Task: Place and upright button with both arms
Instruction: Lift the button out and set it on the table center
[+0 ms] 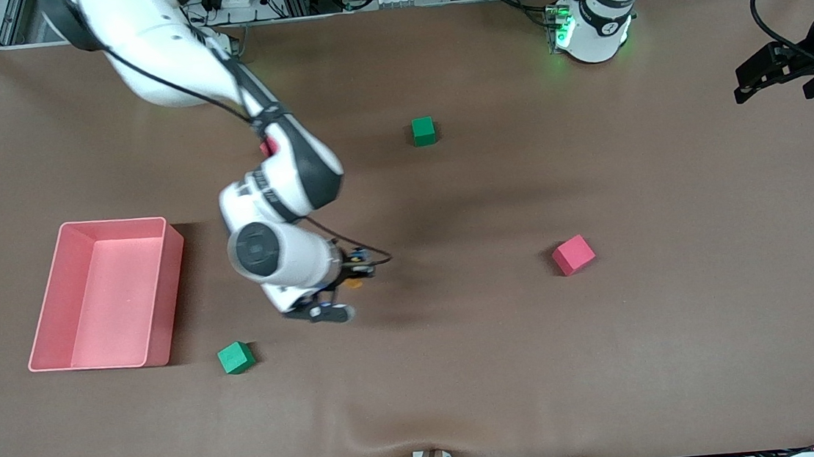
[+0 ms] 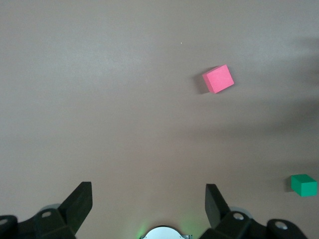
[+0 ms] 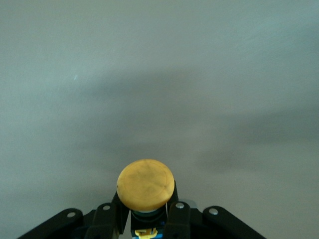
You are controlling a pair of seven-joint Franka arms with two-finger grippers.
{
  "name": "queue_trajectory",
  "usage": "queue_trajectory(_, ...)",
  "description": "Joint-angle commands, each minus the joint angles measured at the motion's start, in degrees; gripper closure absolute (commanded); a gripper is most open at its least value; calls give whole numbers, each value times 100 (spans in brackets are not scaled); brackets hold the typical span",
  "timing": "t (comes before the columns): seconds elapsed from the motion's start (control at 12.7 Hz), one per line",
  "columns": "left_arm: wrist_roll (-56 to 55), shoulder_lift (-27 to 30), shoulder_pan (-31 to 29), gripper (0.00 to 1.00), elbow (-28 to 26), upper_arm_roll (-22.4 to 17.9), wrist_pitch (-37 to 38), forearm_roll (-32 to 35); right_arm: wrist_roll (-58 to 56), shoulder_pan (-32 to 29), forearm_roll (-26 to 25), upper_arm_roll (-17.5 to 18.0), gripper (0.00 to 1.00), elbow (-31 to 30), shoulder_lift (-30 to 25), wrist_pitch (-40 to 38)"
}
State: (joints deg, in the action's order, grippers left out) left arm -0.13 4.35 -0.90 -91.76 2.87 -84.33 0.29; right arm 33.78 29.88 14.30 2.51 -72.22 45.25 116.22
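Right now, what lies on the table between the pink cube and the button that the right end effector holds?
Nothing: the front view shows bare brown table between the pink cube and the button.

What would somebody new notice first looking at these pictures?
Probably the right tool, shut on the orange-capped button over the middle of the brown table, between the pink bin and the pink cube. The left tool waits open at the left arm's end of the table.
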Motion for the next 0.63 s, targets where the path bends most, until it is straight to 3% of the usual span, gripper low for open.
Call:
queue_trajectory(0.0, 136, 83, -60, 0, -53, 3, 40, -108, 643, 525, 73, -13, 100, 690, 580, 23)
queue_trajectory(0.16, 136, 75, -68, 0, -44, 3, 22, -117, 876, 869, 3, -31, 100, 989, 914, 42)
queue_trajectory(0.55, 136, 48, -104, 0, -9, 3, -30, -108, 885, 1327, -620, -13, 100, 999, 1204, 32)
